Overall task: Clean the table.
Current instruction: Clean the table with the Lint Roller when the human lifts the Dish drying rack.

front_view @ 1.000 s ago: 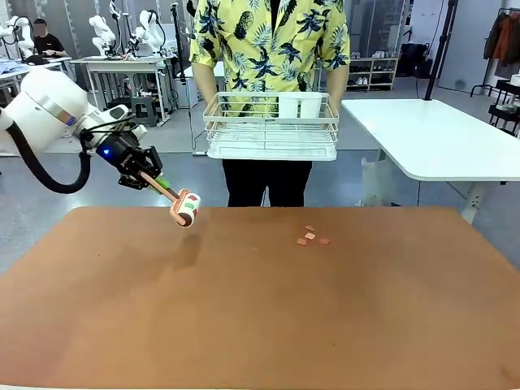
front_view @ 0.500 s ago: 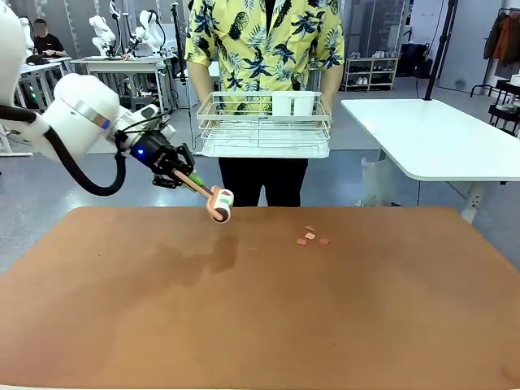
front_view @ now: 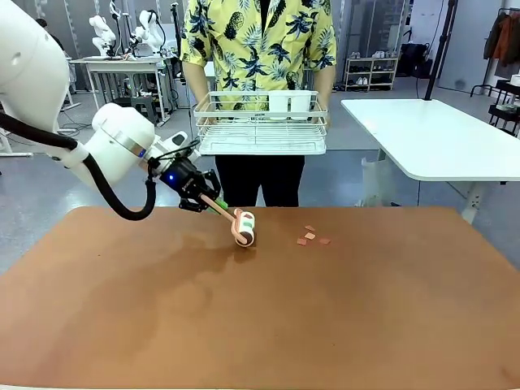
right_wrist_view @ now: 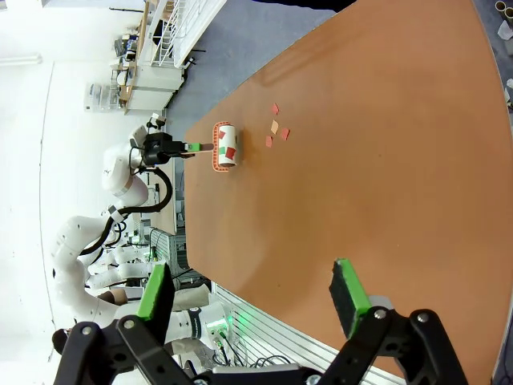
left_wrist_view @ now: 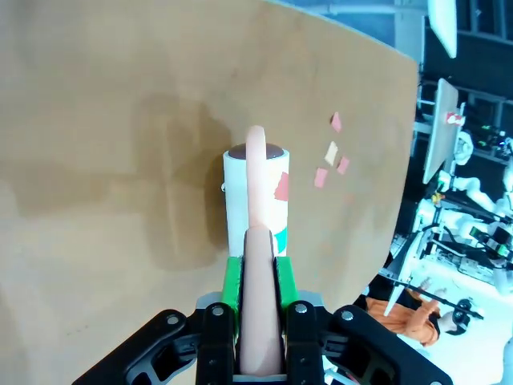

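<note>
The reddish-brown table [front_view: 260,317] carries a few small pink paper scraps [front_view: 312,236] near its far middle. My left gripper [front_view: 205,200] is shut on the pink handle of a lint roller [front_view: 244,227]. The white roll hangs low over the table, a little left of the scraps. In the left wrist view the left gripper [left_wrist_view: 258,281] clamps the handle between green pads, with the roller [left_wrist_view: 256,196] ahead and the scraps [left_wrist_view: 331,151] beyond it to the right. My right gripper [right_wrist_view: 250,295] is open and holds nothing, high above the table [right_wrist_view: 377,184].
A person stands at the far edge holding a white wire rack [front_view: 262,123] at waist height. A white-topped table [front_view: 439,138] stands at the back right. The roller [right_wrist_view: 224,147] and the scraps [right_wrist_view: 275,131] lie far off in the right wrist view.
My left arm has swung right and lower with the lint roller, bringing the roll much closer to the scraps. The person with the rack has shifted slightly left.
</note>
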Controlling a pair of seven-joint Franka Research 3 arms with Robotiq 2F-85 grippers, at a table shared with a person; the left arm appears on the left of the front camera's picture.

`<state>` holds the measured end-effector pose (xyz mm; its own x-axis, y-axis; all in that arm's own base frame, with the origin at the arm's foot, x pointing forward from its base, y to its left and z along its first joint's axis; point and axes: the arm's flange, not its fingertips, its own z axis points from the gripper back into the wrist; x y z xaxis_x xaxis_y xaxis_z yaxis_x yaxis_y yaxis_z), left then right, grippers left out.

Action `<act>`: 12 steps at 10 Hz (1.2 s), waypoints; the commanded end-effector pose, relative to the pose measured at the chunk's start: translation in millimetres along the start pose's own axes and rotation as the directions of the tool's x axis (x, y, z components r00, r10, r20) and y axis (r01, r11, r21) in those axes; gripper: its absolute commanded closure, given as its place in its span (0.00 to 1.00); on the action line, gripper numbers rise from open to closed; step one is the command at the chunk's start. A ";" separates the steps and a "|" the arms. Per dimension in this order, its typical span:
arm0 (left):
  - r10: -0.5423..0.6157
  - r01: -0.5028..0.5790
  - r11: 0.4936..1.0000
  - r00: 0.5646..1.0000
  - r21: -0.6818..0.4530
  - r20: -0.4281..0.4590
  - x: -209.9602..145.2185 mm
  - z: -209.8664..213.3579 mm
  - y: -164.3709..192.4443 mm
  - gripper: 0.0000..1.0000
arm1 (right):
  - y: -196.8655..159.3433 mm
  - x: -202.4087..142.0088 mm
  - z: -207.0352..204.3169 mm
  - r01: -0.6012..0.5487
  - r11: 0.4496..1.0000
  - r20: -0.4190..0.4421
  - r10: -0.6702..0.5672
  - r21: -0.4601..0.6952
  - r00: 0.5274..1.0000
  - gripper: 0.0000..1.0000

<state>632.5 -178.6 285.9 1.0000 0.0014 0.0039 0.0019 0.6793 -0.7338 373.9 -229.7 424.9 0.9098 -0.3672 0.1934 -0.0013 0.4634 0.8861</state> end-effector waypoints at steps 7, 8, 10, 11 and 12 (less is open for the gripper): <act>0.014 -0.014 1.000 1.000 -0.011 -0.007 -0.3 -8.2 3.9 0.79 | 1.5 -2.2 3.4 -0.012 1.000 -0.007 0.012 0.005 1.000 0.00; 0.014 -0.014 1.000 1.000 -0.011 -0.007 -0.3 -8.2 3.9 0.79 | 1.5 -2.2 3.4 -0.012 1.000 -0.007 0.012 0.005 1.000 0.00; 0.014 -0.014 1.000 1.000 -0.011 -0.007 -0.3 -8.2 3.9 0.79 | 1.5 -2.2 3.4 -0.012 1.000 -0.007 0.012 0.005 1.000 0.00; 0.015 -0.015 1.000 1.000 -0.016 -0.007 0.3 -6.5 3.1 0.79 | 1.5 -2.2 3.4 -0.012 1.000 -0.007 0.012 0.005 1.000 0.00; -0.023 0.023 1.000 0.998 0.010 -0.053 7.8 -58.3 -24.9 0.79 | 1.5 -2.2 3.4 -0.012 1.000 -0.007 0.012 0.005 1.000 0.00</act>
<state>633.6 -195.8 277.9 0.9999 -0.0108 -0.0051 0.0034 0.6675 -0.7446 374.0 -229.5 425.0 0.9100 -0.3668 0.1934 -0.0015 0.4635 0.8861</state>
